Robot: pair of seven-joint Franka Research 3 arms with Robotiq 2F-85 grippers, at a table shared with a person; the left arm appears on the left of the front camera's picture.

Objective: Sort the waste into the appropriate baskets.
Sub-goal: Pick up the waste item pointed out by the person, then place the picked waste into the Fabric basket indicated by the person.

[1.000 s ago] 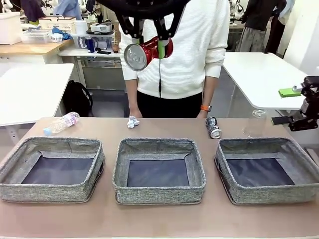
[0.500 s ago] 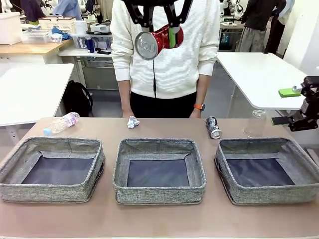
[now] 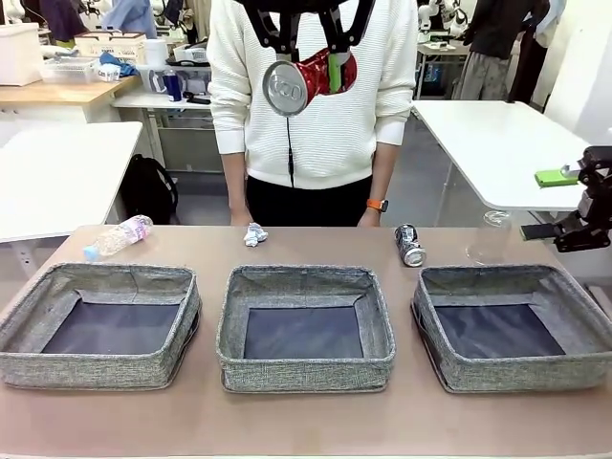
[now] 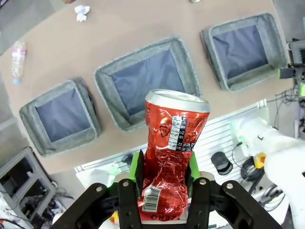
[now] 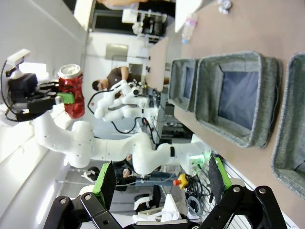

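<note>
My left end effector (image 4: 164, 167) is clamped on the crushed red can (image 4: 174, 129), high above the middle basket (image 3: 306, 371) — carry step, I reckon. My right end effector (image 5: 159, 183) gapes wide, off to that basket's right. Next: choose a basket, lower, release.

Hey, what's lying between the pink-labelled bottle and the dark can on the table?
The crumpled paper ball, in the front view, lies between the pink-labelled bottle and the dark can.

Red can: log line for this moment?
left fingers: shut on crushed red can, high above table | right fingers: open, empty
</note>
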